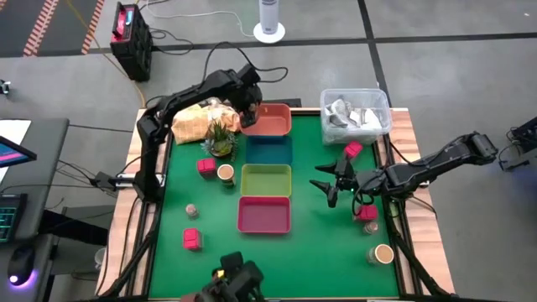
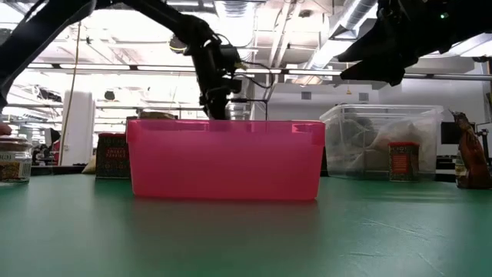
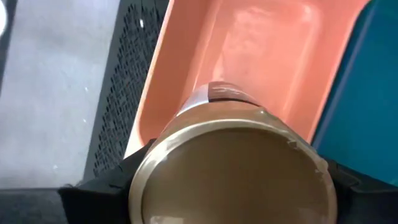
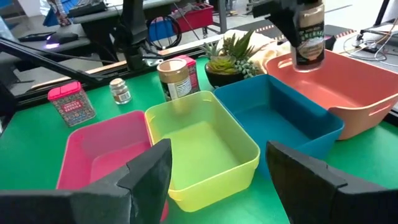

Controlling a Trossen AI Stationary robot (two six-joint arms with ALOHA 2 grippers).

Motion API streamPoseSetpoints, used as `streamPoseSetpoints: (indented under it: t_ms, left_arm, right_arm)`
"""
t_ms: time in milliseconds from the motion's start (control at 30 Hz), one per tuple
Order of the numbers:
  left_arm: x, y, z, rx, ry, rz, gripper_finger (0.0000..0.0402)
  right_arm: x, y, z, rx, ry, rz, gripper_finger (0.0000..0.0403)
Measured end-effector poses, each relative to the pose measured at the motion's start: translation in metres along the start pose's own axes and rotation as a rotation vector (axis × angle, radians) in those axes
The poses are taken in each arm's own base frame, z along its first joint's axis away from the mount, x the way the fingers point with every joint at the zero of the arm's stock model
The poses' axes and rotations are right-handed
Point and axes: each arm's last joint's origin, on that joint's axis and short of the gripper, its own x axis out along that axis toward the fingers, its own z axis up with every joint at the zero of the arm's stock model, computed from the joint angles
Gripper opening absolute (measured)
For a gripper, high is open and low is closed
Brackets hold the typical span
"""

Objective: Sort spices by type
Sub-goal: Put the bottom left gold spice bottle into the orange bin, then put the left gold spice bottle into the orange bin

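Note:
My left gripper (image 1: 249, 106) hangs over the orange tray (image 1: 270, 122) at the table's far side, shut on a round tan-lidded jar (image 4: 309, 37). My right gripper (image 1: 331, 186) is open and holds nothing, hovering over the green mat right of the yellow-green tray (image 1: 267, 179). Still standing on the mat are pink-red cube packets (image 1: 206, 167) (image 1: 192, 239) (image 1: 353, 149) (image 1: 367, 211), tan-lidded jars (image 1: 226, 173) (image 1: 383, 253) and tiny jars (image 1: 192, 210) (image 1: 370, 226). My left gripper holds the jar by its upper end, just under the tan lid (image 3: 230, 168), pinched between two fingers (image 3: 106, 190) that come from above and point down. The jar hangs upright, lifted clear, with its base (image 4: 308, 62) above the orange tray's floor.
Orange, blue (image 1: 269, 151), yellow-green and pink (image 1: 264, 214) trays run in a column down the table's middle. A clear tub of silvery wrappers (image 1: 355, 113) sits at the far right corner. A small plant (image 1: 220, 138) and a crinkled bag (image 1: 197, 122) stand far left.

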Motion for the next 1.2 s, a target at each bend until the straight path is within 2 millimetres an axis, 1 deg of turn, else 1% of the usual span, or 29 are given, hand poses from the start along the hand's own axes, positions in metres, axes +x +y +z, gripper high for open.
streamPoseSetpoints:
  t_ms: [100, 167, 300, 400, 533, 600, 667, 733, 800, 933, 1033, 1133, 1200]
  left_arm:
    - [0.013, 0.001, -0.003, -0.007, 0.046, -0.021, 0.0275]
    - [0.019, -0.002, -0.003, -0.002, 0.059, -0.029, 0.03]
    - [0.018, -0.007, 0.001, 0.017, 0.043, -0.03, 0.0355]
    - [0.016, -0.009, 0.003, 0.022, 0.032, -0.029, 0.0368]
    - [0.004, -0.009, 0.006, 0.026, 0.035, -0.028, 0.0368]
    - [-0.008, -0.011, 0.01, 0.032, 0.039, -0.03, 0.0367]
    - [-0.025, -0.016, 0.015, 0.055, 0.046, -0.04, 0.0366]
    - [-0.04, -0.029, 0.02, 0.084, 0.043, -0.065, 0.0365]
    - [-0.059, -0.043, 0.021, 0.098, -0.004, -0.116, 0.0365]
    - [-0.097, -0.086, 0.021, 0.164, -0.033, -0.124, 0.0365]
    - [-0.117, -0.123, 0.018, 0.217, -0.022, -0.121, 0.0365]
    - [-0.138, -0.16, 0.011, 0.27, -0.006, -0.099, 0.0365]
    - [-0.148, -0.179, 0.004, 0.293, 0.007, -0.095, 0.0365]
  right_arm:
    - [0.0, 0.0, 0.0, 0.0, 0.0, -0.002, 0.0285]
    - [0.0, 0.0, 0.0, 0.0, -0.001, -0.003, 0.0285]
    - [0.0, 0.0, 0.0, 0.0, -0.001, -0.004, 0.0285]
    - [0.0, 0.0, 0.0, 0.0, -0.001, -0.004, 0.0285]
    - [0.0, 0.0, 0.0, 0.0, -0.001, -0.004, 0.0285]
    - [0.0, 0.0, 0.0, 0.0, -0.001, -0.004, 0.0285]
    - [0.0, 0.0, 0.0, 0.0, -0.001, -0.004, 0.0285]
    - [0.0, 0.0, 0.0, -0.002, 0.002, -0.005, 0.0285]
    - [0.0, -0.001, -0.001, -0.006, 0.007, -0.007, 0.0285]
    - [0.0, -0.001, -0.001, -0.011, 0.011, -0.008, 0.0285]
    - [0.0, -0.001, -0.001, -0.017, 0.01, -0.008, 0.0285]
    - [0.0, -0.001, -0.001, -0.017, 0.01, -0.008, 0.0285]
    - [0.0, 0.0, -0.001, -0.015, 0.011, -0.003, 0.0286]
